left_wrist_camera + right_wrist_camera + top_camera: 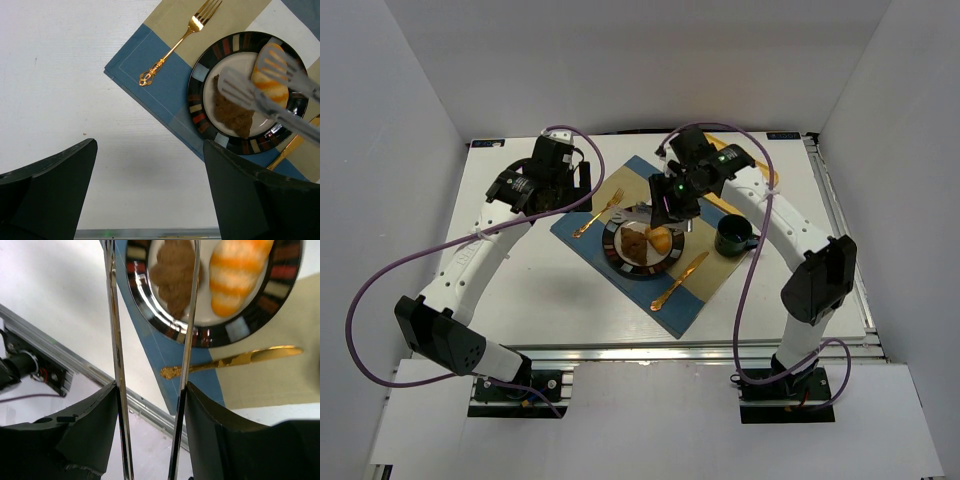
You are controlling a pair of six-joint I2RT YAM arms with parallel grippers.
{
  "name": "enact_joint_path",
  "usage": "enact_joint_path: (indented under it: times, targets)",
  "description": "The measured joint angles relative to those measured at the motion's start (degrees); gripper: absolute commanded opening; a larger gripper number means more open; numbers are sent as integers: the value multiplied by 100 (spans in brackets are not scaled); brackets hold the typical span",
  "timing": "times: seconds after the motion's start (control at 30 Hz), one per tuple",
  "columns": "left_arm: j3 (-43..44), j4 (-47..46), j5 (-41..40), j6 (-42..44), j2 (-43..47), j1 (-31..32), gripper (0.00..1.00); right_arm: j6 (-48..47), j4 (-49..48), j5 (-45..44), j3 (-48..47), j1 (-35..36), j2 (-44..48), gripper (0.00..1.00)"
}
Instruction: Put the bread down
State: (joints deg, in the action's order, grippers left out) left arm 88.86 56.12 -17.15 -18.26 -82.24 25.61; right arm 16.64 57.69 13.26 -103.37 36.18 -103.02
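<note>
Two pieces of bread lie on the striped-rim plate point(611, 240): a dark brown pastry point(634, 246) point(232, 112) point(172, 275) and a striped golden-orange croissant point(661, 240) point(274, 91) point(237, 275). My right gripper point(666, 206) point(150, 385) is shut on metal tongs point(113, 315) point(237, 90). The tongs' arms stand spread apart above the plate, one blade over the croissant and one over the brown pastry, with nothing gripped between them. My left gripper point(580, 186) point(150, 145) hovers open and empty over the white table, left of the placemat.
The plate sits on a blue and beige placemat point(682, 305) point(165, 95). A gold fork point(598, 213) point(175, 45) lies left of the plate and a gold knife point(680, 280) point(230, 360) right of it. A dark green mug point(731, 238) stands further right.
</note>
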Motion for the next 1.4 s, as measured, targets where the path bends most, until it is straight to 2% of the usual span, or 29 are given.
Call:
enact_joint_path:
  times: [0.27,0.43,0.53,0.63,0.9,1.07,1.4]
  targets:
    - [0,0,-2,0,0,0,98,280,199,-699,-1211,-127,-151,56]
    - [0,26,-35,13,0,0,98,739,50,-1147,-1438,-1110,-326,56]
    - [2,55,-59,26,-4,0,98,835,-4,-1429,-1687,-1779,-793,56]
    - [17,72,-76,37,-33,-2,98,820,-55,-1574,-1829,-2109,-1137,56]
    - [76,87,-140,48,-216,-44,98,605,-205,-1700,-1851,-2557,-1609,60]
    - [79,90,-146,48,-299,-57,98,391,-293,-1744,-2238,-2802,-2006,60]
    - [111,142,-195,76,-372,-66,98,190,-527,-1602,-2253,-2863,-2573,60]
